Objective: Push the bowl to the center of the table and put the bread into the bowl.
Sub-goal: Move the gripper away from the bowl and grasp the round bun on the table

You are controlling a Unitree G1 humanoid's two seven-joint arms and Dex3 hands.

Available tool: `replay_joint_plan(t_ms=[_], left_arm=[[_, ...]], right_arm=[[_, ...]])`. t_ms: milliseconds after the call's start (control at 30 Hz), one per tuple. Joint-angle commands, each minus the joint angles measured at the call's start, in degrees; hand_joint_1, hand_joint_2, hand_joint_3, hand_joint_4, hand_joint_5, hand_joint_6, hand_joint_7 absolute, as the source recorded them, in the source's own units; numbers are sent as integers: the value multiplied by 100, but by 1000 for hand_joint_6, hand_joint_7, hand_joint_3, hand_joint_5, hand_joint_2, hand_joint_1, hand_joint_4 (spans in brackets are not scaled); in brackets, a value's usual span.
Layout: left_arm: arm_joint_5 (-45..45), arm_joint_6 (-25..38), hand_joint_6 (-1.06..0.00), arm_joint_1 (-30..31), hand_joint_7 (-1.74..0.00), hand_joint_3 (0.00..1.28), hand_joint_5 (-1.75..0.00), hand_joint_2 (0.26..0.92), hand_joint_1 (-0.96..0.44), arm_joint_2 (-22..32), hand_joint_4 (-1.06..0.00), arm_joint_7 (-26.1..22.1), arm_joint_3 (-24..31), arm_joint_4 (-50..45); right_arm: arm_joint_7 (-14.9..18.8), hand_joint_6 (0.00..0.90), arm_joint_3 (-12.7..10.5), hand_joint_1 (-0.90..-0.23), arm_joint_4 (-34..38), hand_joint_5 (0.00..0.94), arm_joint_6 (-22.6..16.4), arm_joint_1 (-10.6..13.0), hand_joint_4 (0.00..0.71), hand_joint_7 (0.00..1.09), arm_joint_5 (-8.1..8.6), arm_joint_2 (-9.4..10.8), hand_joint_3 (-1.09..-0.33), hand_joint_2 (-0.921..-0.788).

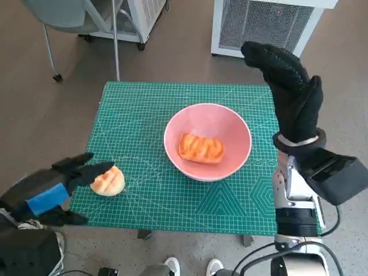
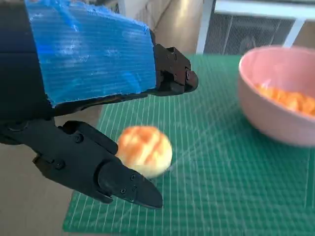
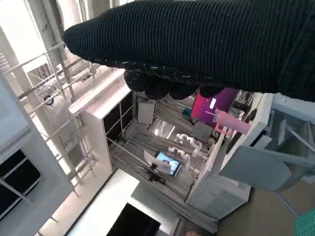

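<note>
A pink bowl (image 1: pixel 237 124) stands near the middle of the green cutting mat (image 1: pixel 144 109), with an oblong golden piece of bread (image 1: pixel 200 148) lying inside it. A round bread roll (image 1: pixel 108 180) sits on the mat near its front left corner. My left hand (image 1: pixel 54 190) lies beside the roll, fingertips reaching over it. In the left wrist view the roll (image 2: pixel 145 150) lies between the spread fingers (image 2: pixel 172 78) and thumb, not gripped, and the bowl (image 2: pixel 275 118) shows beyond. My right hand (image 1: pixel 290 92) is raised above the table's right edge, fingers extended, holding nothing; its wrist view shows mostly the room.
White slatted cabinets (image 1: pixel 264 26) stand beyond the table's far edge. A chair leg with a castor (image 1: pixel 56 76) is at the back left. A person's shoes (image 1: pixel 192 267) show below the front edge. The roll lies close to the mat's left border.
</note>
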Motion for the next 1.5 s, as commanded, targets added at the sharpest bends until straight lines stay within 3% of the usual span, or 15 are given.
replay_joint_plan(t_ms=[33, 233, 433, 933, 1500], left_arm=[[113, -99, -229, 38, -23, 0, -2, 796, -526, 29, -91, 91, -220, 280], [221, -365, -245, -135, -22, 0, -12, 781, -422, -115, -123, 396, -611, 846], [542, -826, -283, -405, -30, 3, -32, 781, -311, -400, -203, 1085, -1089, 1644], [1414, -1739, -481, -1011, -61, 21, -53, 874, -194, -648, -481, 2825, -1622, 3142], [1861, -1479, -576, -1482, -75, 11, -42, 887, -161, -686, -557, 3428, -2031, 3834]], right_arm=[[25, -1, 2, -758, -59, 10, 108, 131, 267, 702, -10, -19, -880, -921], [19, -1, -15, -755, -82, 11, 116, 128, 268, 702, -23, -45, -880, -921], [-5, -1, -3, -753, -79, 11, 78, 122, 267, 692, -83, -50, -885, -921], [28, -1, -11, -753, 60, 9, 2, 48, 262, 689, -98, -91, -885, -921], [66, -1, 11, -753, 80, 10, -11, 16, 262, 690, -72, -107, -882, -921]])
